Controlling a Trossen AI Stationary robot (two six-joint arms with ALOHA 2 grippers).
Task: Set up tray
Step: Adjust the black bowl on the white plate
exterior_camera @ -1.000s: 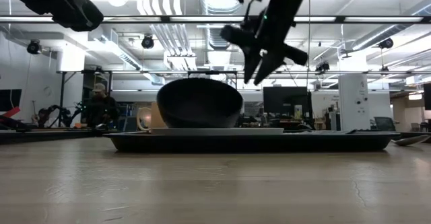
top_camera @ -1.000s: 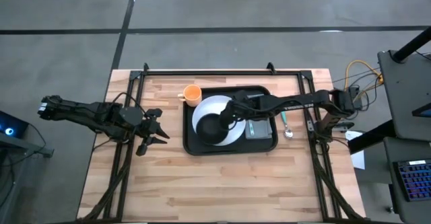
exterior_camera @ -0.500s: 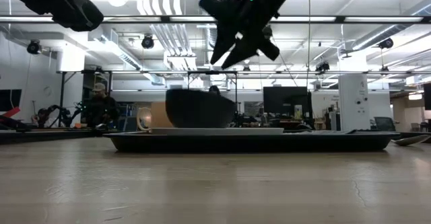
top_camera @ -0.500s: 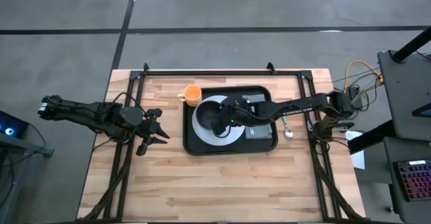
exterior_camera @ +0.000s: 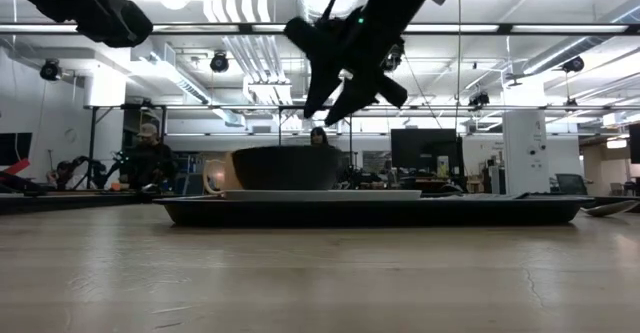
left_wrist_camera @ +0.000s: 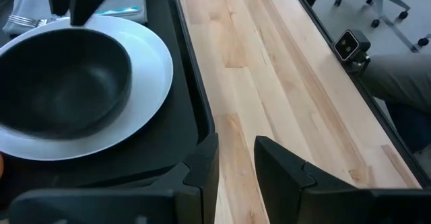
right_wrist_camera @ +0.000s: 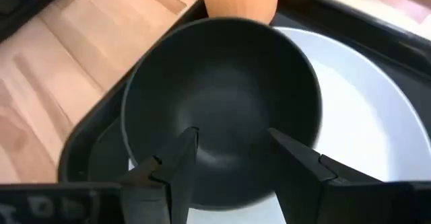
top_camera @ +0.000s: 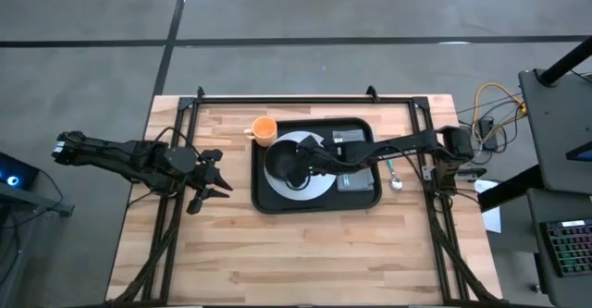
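The black tray (top_camera: 363, 195) lies mid-table and carries a white plate (top_camera: 322, 184) (right_wrist_camera: 363, 116). A black bowl (top_camera: 289, 165) (exterior_camera: 285, 168) stands upright on the plate. My right gripper (top_camera: 319, 163) (right_wrist_camera: 232, 135) hovers open just above the bowl, with its fingertips over the hollow; the low view shows a gap between it (exterior_camera: 330, 98) and the rim. My left gripper (top_camera: 215, 180) (left_wrist_camera: 236, 160) waits open above the wood, left of the tray.
An orange cup (top_camera: 265, 129) stands at the tray's far left corner. A grey folded napkin (top_camera: 355, 179) lies on the tray right of the plate. A spoon (top_camera: 393, 175) lies on the wood right of the tray. Bare wood stretches along the near side.
The bowl, first tilted on the plate's near side, has shifted toward the plate's middle and settled level. My right gripper has moved toward the table's left, coming over the bowl, and has stayed at about the same height. The left arm has kept still.
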